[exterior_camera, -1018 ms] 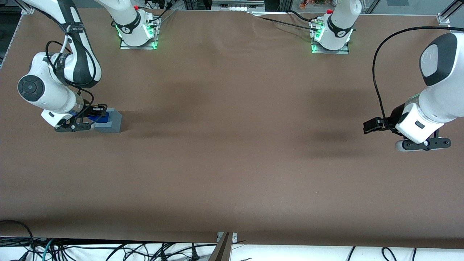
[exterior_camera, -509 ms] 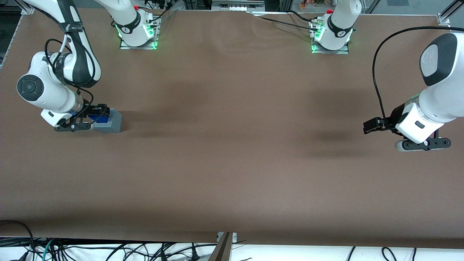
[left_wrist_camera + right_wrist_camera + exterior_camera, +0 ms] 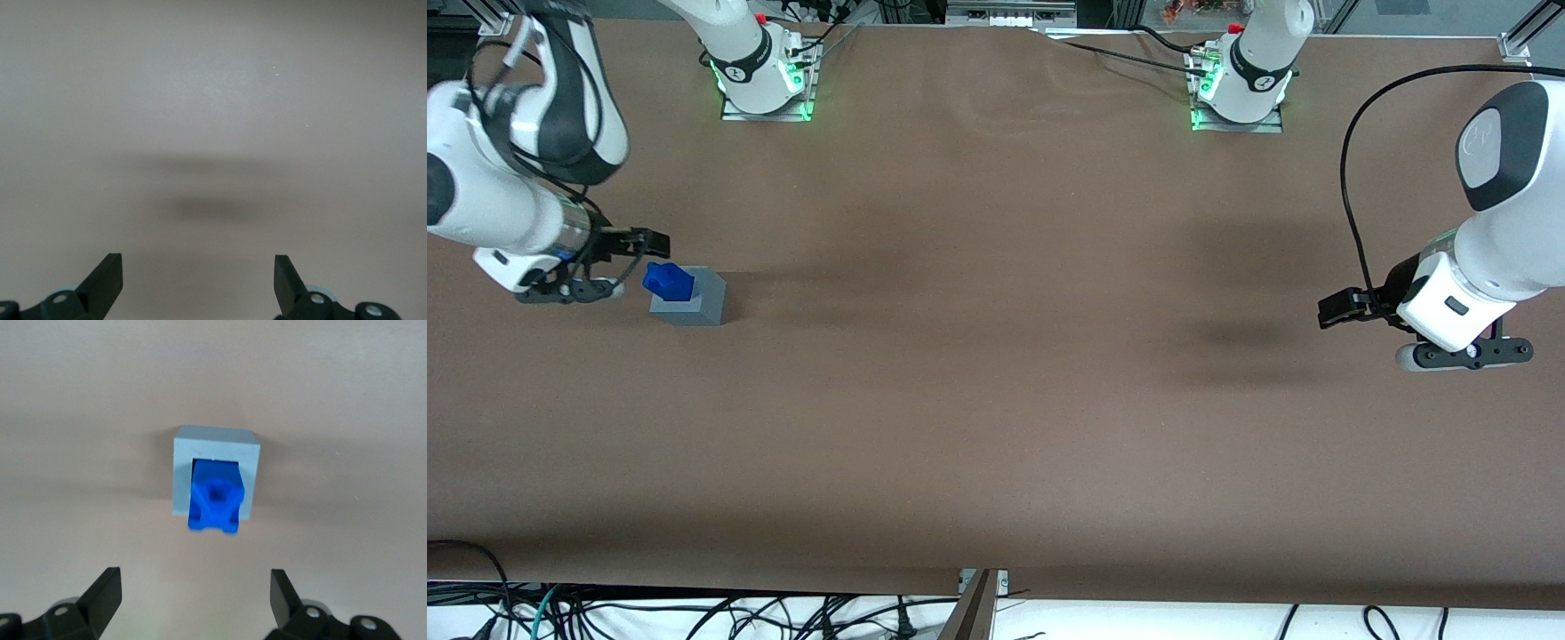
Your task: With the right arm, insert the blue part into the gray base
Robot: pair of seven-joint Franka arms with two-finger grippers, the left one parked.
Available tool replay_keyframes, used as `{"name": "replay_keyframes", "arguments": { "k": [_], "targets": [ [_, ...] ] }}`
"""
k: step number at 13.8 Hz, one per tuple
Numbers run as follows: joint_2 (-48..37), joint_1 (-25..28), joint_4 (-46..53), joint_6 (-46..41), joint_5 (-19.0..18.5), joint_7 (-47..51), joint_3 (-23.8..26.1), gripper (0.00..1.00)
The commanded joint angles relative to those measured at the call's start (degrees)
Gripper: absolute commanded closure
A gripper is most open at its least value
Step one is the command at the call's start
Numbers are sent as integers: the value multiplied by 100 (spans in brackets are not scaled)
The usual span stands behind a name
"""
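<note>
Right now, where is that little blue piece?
The blue part sits upright in the recess of the gray base, toward the working arm's end of the table. The right arm's hand, open, hangs apart above it.

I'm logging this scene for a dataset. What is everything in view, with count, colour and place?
gray base: one, light gray, on the table toward the working arm's end.
blue part: one, deep blue, seated in the gray base's top recess, sticking up.
table: one, brown surface.
cables: several, black, along the table edge nearest the front camera.
right arm: one, white.
claw: one, black, open, raised beside the gray base, holding nothing.
</note>
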Motion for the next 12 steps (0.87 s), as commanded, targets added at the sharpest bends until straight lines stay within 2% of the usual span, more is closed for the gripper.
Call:
{"name": "replay_keyframes", "arguments": {
  "k": [1,3,8,10,12],
  "targets": [
    [-30,37,985,-1062,64,149,14,1],
    [-22,29,1609,-1416,81,140,14,1],
    [215,55,2359,-1690,81,87,75,1],
    [190,-242,2456,-1585,160,44,538,1],
    [-37,-1083,2396,-1277,47,96,1590,1]
  ]
}}
